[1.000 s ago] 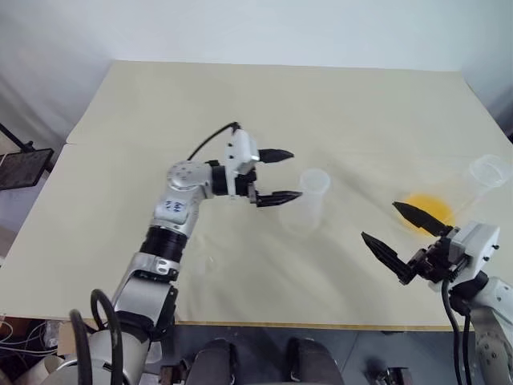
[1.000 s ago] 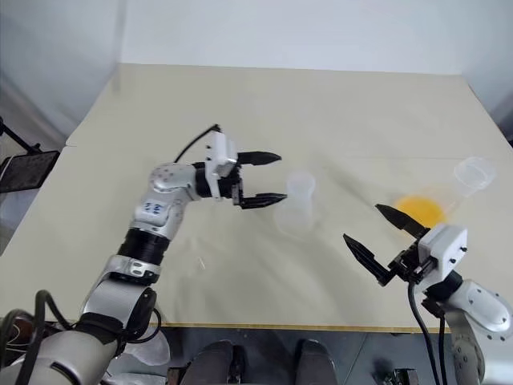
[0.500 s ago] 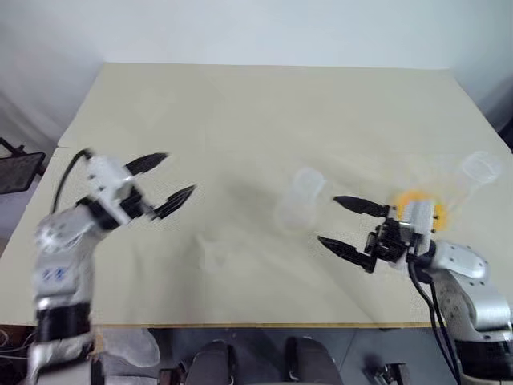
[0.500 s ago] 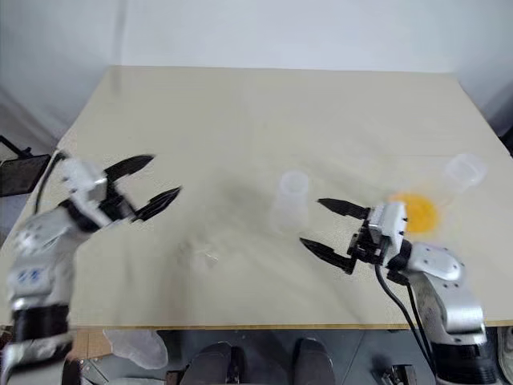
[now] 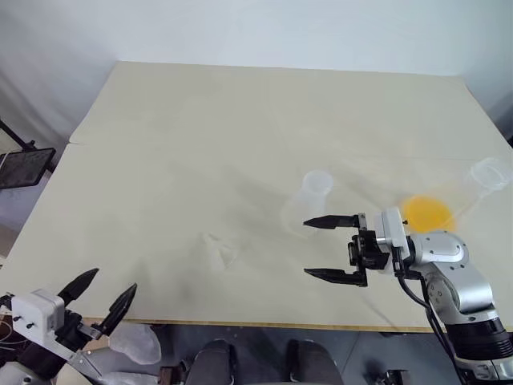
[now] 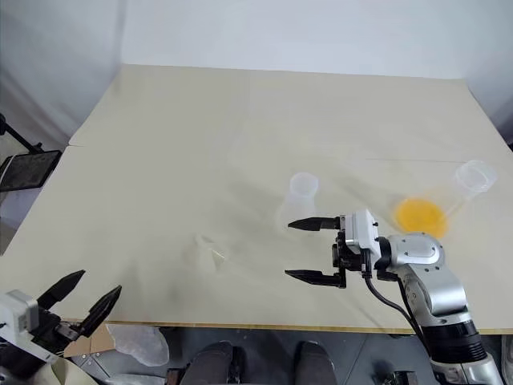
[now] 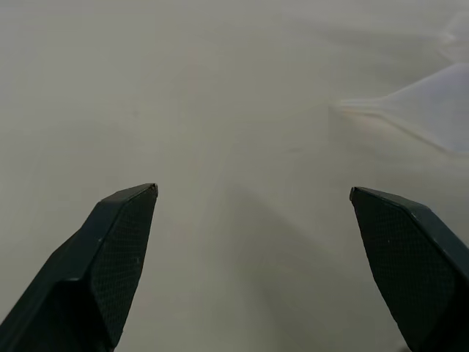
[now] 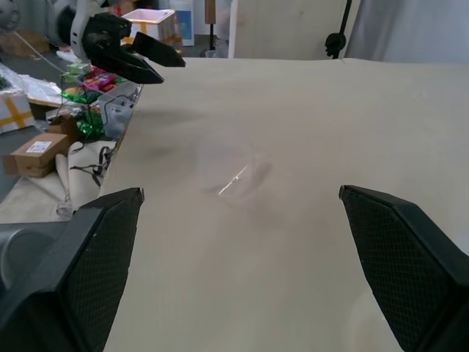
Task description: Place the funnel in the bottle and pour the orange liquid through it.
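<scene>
The small clear bottle point(image 5: 311, 199) stands right of the table's middle. The clear funnel point(image 5: 221, 248) lies on the table to its left and nearer to me, and shows again far ahead between the right fingers as funnel point(image 8: 234, 176). Orange liquid point(image 5: 427, 213) pools in the base of a larger clear flask point(image 5: 489, 173) at the right. My right gripper point(image 5: 307, 248) is open and empty, pointing left, just in front of the bottle and apart from it. My left gripper point(image 5: 112, 282) is open and empty over the table's near left corner.
The cream table point(image 5: 240, 120) stretches wide behind the glassware. A dark stand point(image 5: 24, 164) sits off its left edge. Boxes and clutter point(image 8: 44, 139) lie on the floor beyond the table's left side. A crumpled clear bag point(image 6: 136, 345) hangs below the front edge.
My left arm has pulled away from beside the bottle, back and down to the near left corner. My right gripper has swung left to in front of the bottle. Both stayed open.
</scene>
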`<state>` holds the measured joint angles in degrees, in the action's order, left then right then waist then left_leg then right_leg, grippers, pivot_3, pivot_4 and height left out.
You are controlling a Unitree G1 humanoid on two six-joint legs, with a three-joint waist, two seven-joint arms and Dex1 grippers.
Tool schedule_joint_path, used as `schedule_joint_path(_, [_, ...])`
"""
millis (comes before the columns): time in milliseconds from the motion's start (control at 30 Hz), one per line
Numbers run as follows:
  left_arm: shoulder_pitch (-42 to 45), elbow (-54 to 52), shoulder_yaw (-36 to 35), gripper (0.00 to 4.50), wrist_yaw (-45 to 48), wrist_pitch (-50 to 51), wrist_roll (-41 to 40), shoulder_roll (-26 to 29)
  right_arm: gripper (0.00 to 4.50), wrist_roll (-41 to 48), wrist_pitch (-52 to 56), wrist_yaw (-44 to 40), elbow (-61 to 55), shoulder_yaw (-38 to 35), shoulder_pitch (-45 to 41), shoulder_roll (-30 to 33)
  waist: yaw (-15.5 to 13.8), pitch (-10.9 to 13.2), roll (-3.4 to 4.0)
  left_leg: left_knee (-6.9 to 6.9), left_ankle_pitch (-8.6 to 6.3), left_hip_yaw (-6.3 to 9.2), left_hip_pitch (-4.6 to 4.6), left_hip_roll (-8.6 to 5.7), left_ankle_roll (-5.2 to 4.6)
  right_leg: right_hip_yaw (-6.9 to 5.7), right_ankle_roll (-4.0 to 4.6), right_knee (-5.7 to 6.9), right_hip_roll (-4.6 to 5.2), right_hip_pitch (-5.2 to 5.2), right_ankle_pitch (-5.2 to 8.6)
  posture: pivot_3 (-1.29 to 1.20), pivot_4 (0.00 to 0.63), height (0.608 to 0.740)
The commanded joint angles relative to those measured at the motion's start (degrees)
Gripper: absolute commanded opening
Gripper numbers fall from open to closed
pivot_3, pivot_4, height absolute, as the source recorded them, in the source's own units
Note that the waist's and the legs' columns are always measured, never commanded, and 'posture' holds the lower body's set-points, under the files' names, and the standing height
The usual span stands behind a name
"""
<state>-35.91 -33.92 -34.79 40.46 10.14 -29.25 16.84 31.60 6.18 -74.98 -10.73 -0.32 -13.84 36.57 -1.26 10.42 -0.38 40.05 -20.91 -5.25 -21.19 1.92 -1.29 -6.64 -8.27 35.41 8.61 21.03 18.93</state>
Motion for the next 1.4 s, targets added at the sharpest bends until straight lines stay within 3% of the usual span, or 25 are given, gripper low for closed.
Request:
schedule_joint_path(33, [-1.48, -5.41, 3.9, 4.47, -1.44, 0.79, -0.48, 0.14, 4.5, 0.59, -0.37, -0.38, 0.3, -1.34, -0.8, 0.77, 0.14, -0.01, 0.01, 0.0, 0.0, -0.03, 0.0, 0.0, 0.0, 0.01, 0.0, -0.01, 0.0, 0.01, 0.0, 0.0, 0.15, 0.74])
schedule_joint_path(233, [4.92, -7.69, 16.78, 4.47, -5.43, 4.08, 3.61, 1.5, 4.5, 0.32, -0.53, 0.94, 0.51, -2.43, -0.55, 1.04, 0.06, -0.03, 0.06, 0.0, 0.0, -0.08, 0.0, 0.01, -0.01, 0.01, 0.01, 0.01, -0.03, 0.04, 0.0, 0.0, 0.15, 0.74])
schedule_joint_path(400, [12.9, -2.22, 25.0, 4.47, -9.76, 5.75, 9.72, 1.96, 4.5, 0.64, 0.0, 2.52, -1.5, -3.22, 1.19, 1.66, 0.03, -0.07, 0.13, -0.01, 0.0, -0.1, -0.01, -0.02, -0.02, 0.01, 0.01, 0.1, -0.03, 0.1, 0.0, 0.0, 0.15, 0.74])
schedule_joint_path(667, [18.54, 4.45, 26.29, 4.47, -15.6, 5.27, 15.73, 2.11, 4.5, 1.16, 0.73, 4.49, -4.32, -4.84, 4.76, 2.37, 0.1, -0.07, 0.13, -0.02, 0.01, -0.19, -0.01, -0.11, 0.0, -0.03, 0.0, 0.15, -0.07, 0.2, 0.0, 0.0, 0.15, 0.74])
schedule_joint_path(767, [19.33, 5.48, 26.62, 3.92, -14.47, 4.88, 14.49, 2.26, 4.5, 0.9, 0.35, 5.36, -4.71, -4.84, 5.85, 2.0, 0.06, -0.07, 0.13, 0.0, 0.01, -0.18, -0.01, -0.07, 0.01, -0.03, 0.0, 0.18, -0.06, 0.2, 0.0, 0.0, 0.15, 0.74])
schedule_joint_path(1167, [20.15, 5.46, 21.6, 0.15, -9.71, 6.47, 6.77, 5.22, 4.5, -0.87, -3.46, 6.98, -4.0, -5.84, 8.99, 1.88, -0.03, -0.07, 0.13, -0.01, 0.01, -0.17, -0.02, 0.0, 0.0, -0.01, 0.0, 0.18, -0.02, 0.21, 0.0, 0.0, 0.15, 0.74])
schedule_joint_path(1300, [24.8, 6.41, 18.14, 0.04, -5.98, 10.31, -0.28, 9.42, 4.5, -1.12, -5.15, 9.61, -5.64, -8.33, 12.53, 1.07, -0.18, -0.07, 0.13, 0.0, 0.01, -0.13, -0.02, 0.01, 0.0, -0.03, 0.0, 0.19, -0.03, 0.18, 0.0, 0.0, 0.15, 0.74])
schedule_joint_path(1400, [33.17, 7.75, 16.56, 0.04, 0.08, 17.46, -8.25, 17.08, 4.5, -0.48, -5.86, 13.8, -7.77, -12.16, 16.83, -0.34, -0.31, -0.07, 0.13, 0.0, 0.02, -0.08, -0.05, -0.02, 0.02, -0.03, 0.0, 0.25, -0.02, 0.2, 0.0, 0.0, 0.15, 0.74])
